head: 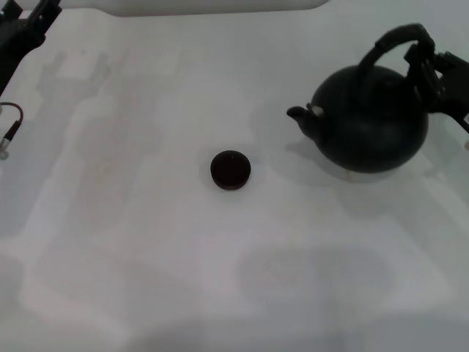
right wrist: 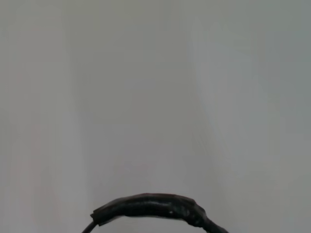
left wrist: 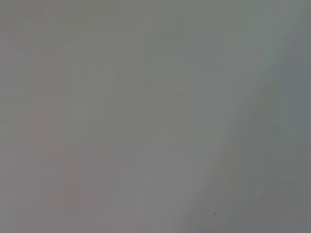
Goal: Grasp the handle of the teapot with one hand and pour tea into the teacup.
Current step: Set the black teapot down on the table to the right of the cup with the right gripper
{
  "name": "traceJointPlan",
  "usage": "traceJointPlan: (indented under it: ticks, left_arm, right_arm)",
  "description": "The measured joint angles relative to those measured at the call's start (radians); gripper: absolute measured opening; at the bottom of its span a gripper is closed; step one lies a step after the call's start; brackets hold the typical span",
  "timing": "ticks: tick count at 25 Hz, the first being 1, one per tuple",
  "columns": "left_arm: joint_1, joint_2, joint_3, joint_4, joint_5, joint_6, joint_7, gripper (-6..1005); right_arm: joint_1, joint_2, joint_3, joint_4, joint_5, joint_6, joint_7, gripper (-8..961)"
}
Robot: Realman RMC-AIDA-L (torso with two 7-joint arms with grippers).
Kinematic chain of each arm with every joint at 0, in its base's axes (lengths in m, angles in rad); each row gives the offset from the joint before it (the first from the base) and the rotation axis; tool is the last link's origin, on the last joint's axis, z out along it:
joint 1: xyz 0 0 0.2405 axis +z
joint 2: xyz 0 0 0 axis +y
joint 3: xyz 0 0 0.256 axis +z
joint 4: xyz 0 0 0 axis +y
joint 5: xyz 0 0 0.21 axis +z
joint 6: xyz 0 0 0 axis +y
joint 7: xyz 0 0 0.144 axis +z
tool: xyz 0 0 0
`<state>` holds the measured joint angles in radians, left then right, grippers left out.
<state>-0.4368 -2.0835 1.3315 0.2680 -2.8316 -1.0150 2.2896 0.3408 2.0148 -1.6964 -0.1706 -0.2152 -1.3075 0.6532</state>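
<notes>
Right gripper (head: 425, 62): positioned at the right side of the thick black arched handle (head: 388, 44), touching or almost touching it; finger state cannot be told, a closed grasp cannot be confirmed.
Left gripper (head: 22, 33): parked at the far left corner of the table, well apart from the work; wide open.
Teapot: the large round squat matte black teapot (head: 370, 125) is seen at the right of the white table (head: 146, 257), short spout (head: 299, 114) directed toward the robot's left.
Teacup: the tiny round dark handleless teacup (head: 231, 170) is placed near the table's centre, apart from the spout.
Right wrist view: only the handle's rough wrapped top (right wrist: 150, 206) is shown over bare table.
Step judged: grasping the handle or moving the teapot; which of the two cannot be confirmed.
Risk 1: slip or swing of the pot is expected if the handle is gripped off-centre.
Risk 2: the cup is small; tea would be spilled if the spout is not brought directly above it before tilting.
Risk 3: the light cup could be knocked over by a low carry.
</notes>
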Motion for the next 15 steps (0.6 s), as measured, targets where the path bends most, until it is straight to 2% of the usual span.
traceJointPlan:
  ticks: [4,15]
  left_arm:
    - [-0.002,0.000,0.000,0.000,0.000,0.001,0.001,887]
    - [-0.003,0.001,0.014,0.001,0.001,0.000,0.001,888]
  right_arm:
    - [-0.027,0.000,-0.007,0.010,-0.002,-0.006,-0.006,113]
    - [-0.018,0.007,-0.023,0.021,-0.006,0.043,-0.090,113]
